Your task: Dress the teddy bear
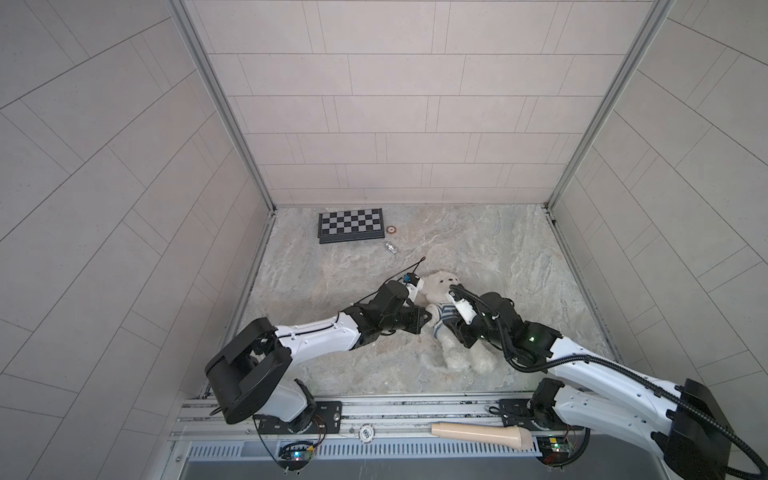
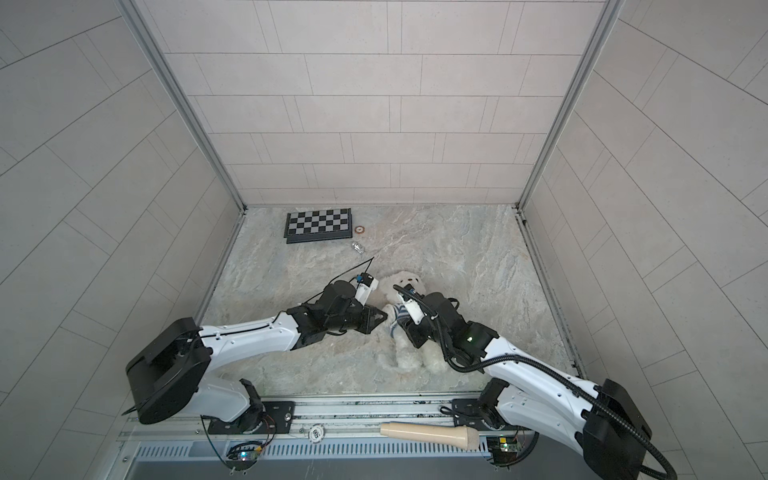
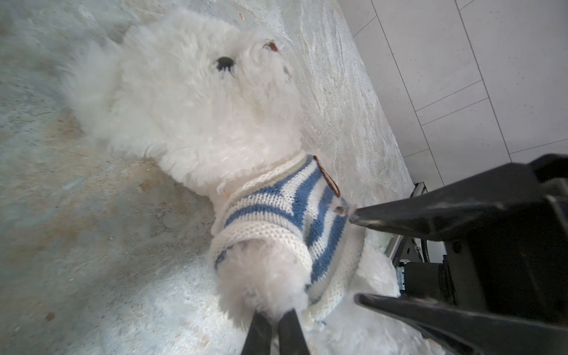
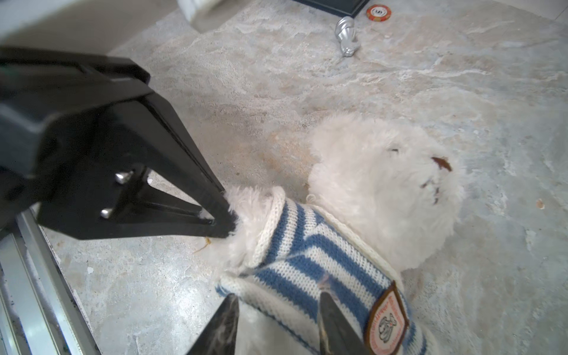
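Teddy bear (image 1: 434, 291) on marbled tabletop (image 1: 498, 257), pale tiled walls (image 1: 395, 104) on 3 sides

teddy bear (image 1: 434, 291) mid table (image 1: 519, 270), chessboard (image 1: 351, 223) behind it, l side

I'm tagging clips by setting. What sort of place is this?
Probably a robot test cell, not a home. Tile-print walls in a metal frame box in a stone-look tabletop. Two arms are mounted on a rail at its front. Unrelated props lie about: a chessboard and a poker chip.
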